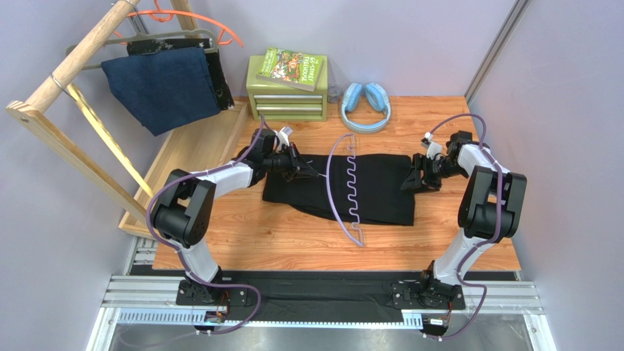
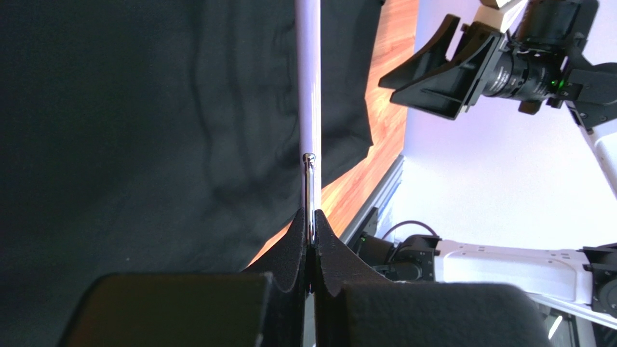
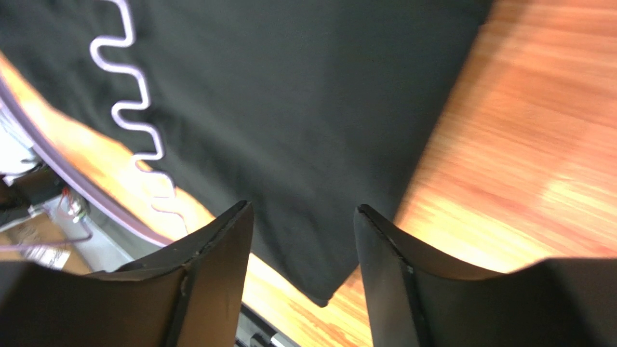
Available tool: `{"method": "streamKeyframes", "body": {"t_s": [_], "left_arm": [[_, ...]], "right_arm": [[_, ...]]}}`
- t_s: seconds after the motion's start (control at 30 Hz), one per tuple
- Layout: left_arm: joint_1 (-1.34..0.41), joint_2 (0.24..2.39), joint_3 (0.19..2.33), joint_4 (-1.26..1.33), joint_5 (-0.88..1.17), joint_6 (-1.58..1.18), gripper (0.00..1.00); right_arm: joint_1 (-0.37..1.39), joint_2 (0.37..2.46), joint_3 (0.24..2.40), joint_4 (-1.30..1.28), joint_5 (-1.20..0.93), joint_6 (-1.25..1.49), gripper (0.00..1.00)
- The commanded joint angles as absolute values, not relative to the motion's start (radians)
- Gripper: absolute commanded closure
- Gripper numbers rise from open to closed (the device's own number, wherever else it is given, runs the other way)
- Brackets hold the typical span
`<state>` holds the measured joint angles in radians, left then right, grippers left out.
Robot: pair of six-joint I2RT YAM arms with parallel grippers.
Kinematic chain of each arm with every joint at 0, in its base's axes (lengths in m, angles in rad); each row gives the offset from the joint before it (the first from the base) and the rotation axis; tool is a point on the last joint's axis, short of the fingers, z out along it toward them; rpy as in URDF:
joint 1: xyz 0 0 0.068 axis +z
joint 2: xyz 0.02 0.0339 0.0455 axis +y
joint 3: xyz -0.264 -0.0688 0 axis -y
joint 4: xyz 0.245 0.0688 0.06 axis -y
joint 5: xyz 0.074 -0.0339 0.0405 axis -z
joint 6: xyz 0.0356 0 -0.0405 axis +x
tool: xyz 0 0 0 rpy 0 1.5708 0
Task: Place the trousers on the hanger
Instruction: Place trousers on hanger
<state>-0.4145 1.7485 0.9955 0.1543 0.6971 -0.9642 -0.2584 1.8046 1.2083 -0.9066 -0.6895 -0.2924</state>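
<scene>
the black trousers (image 1: 381, 186) lie folded mid-tabletop (image 1: 293, 234), with the lavender hanger (image 2: 308, 87) laid across them. the left pincer (image 2: 310, 235) is clamped tight on the hanger's hook end, at the trousers' left side. the right pincer (image 3: 303, 217) hangs over their right edge, partly open and gripping nothing. at the far edge sit a green drawer box (image 1: 287, 99) and blue headphones (image 1: 366, 107). far left, a wooden rack (image 1: 69, 69) carries a navy garment (image 1: 165, 84).

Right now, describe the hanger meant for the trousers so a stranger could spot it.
On the wooden table lie flat black fabric trousers. Across them runs a thin pale lavender plastic hanger with a wavy notched bar. The orange hanger, by contrast, hangs on the wooden rack at far left.
</scene>
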Motion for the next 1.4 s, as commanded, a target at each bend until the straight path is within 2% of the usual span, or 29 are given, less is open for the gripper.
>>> {"method": "streamKeyframes", "body": {"t_s": [0.0,0.17,0.37,0.47,0.57,0.6,0.67,0.83,1.17,1.37], "left_arm": [[-0.41,1.732,1.0,0.158,0.699,-0.925,1.0],[-0.408,1.74,0.989,0.153,0.701,-0.919,1.0],[-0.408,1.74,0.992,0.164,0.71,-0.92,1.0],[-0.41,1.732,1.0,0.169,0.722,-0.922,1.0],[-0.408,1.707,1.011,0.16,0.726,-0.927,1.0],[-0.407,1.701,1.012,0.15,0.726,-0.927,1.0],[-0.402,1.675,1.009,0.135,0.721,-0.925,1.0],[-0.393,1.678,1.022,0.066,0.713,-0.847,1.0],[-0.383,1.686,1.042,0.103,0.744,-0.884,1.0],[-0.383,1.715,1.046,0.054,0.71,-0.845,1.0]], "right_arm": [[-0.261,1.804,1.224,-0.827,-0.58,-0.201,0.39],[-0.261,1.819,1.221,-0.785,-0.465,-0.141,0.29],[-0.252,1.917,1.25,-0.789,-0.525,-0.107,0.32],[-0.249,1.963,1.261,-0.778,-0.537,-0.103,0.37],[-0.253,2.0,1.287,-0.805,-0.606,-0.107,0.6],[-0.258,1.999,1.296,-0.811,-0.63,-0.123,0.8],[-0.265,1.991,1.305,-0.833,-0.629,-0.139,0.99],[-0.298,1.979,1.374,-0.883,-0.637,-0.178,1.0],[-0.301,1.936,1.456,-0.945,-0.601,-0.206,1.0],[-0.284,1.933,1.489,-0.986,-0.672,-0.225,1.0]]}}
